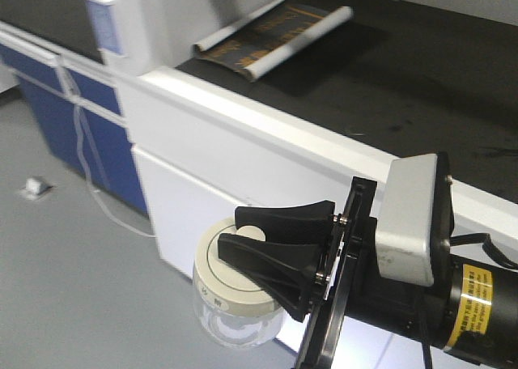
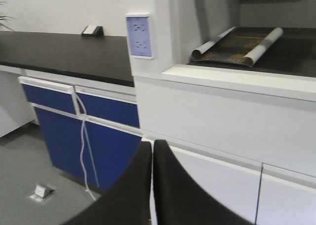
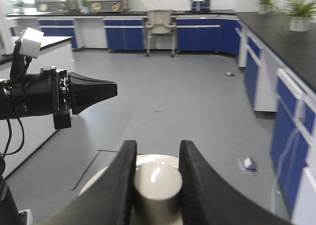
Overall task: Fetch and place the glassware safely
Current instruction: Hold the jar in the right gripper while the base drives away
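Pointing rightward at the left of the right wrist view, the left arm (image 3: 34,94) has its jaws pressed together with nothing between them. In the middle, the glass jar (image 1: 227,327) is held in the air over the grey floor (image 1: 73,288), near the white cabinet front (image 1: 186,195). The right jaws are clamped on the knob (image 3: 158,183) of its cream lid (image 1: 231,292). Up and to the right, a rolled sheet (image 1: 275,37) lies on the black table (image 1: 421,78).

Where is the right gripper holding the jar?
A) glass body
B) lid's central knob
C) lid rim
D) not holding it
B: the right gripper clamps either side of the knob on the cream lid of the jar.
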Available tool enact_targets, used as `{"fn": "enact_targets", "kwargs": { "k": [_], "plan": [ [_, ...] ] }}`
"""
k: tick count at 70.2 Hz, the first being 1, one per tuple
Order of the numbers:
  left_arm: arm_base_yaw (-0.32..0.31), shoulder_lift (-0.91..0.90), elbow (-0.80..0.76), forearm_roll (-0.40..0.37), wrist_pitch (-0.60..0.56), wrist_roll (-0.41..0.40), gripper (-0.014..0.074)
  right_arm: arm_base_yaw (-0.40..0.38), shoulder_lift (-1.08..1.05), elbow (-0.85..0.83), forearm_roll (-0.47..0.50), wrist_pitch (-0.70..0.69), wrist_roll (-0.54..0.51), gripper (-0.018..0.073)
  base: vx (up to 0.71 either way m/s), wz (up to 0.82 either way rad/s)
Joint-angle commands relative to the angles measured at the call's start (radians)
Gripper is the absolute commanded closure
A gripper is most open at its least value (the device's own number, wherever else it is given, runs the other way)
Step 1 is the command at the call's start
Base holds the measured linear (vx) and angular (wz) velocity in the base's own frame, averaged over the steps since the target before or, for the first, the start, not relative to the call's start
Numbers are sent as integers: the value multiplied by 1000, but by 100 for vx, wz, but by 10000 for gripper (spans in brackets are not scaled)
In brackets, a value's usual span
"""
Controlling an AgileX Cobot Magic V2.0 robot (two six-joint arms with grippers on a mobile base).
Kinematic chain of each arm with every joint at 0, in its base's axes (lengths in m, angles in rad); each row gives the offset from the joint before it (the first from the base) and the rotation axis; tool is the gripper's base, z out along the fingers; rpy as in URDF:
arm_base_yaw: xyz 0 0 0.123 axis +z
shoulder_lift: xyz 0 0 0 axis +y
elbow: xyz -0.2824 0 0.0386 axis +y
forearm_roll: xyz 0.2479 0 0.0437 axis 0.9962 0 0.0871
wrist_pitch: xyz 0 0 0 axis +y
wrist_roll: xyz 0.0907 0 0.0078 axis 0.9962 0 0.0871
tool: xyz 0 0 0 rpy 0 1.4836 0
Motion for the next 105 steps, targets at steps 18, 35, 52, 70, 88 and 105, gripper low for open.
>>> {"fn": "enact_targets", "kwargs": {
  "k": [18,35,52,70,88,105],
  "plan": [
    [-8,7,-27,-9,-69,-6,603,1,-21,-38,39,-75,-8,559,-12,55],
    [-8,7,-27,-9,-69,-6,603,1,-21,-38,39,-75,-8,559,-14,53],
    [-8,7,-27,-9,-69,-6,603,1,-21,-38,39,-75,-8,559,-14,54],
    [-8,7,-27,-9,-69,-6,603,1,-21,-38,39,-75,-8,559,-12,57],
    [-8,7,-27,-9,-69,-6,603,1,-21,-38,39,-75,-8,559,-9,54],
    [-8,7,-27,-9,-69,-6,603,1,-21,-38,39,-76,-8,559,-2,38]
  ]
}}
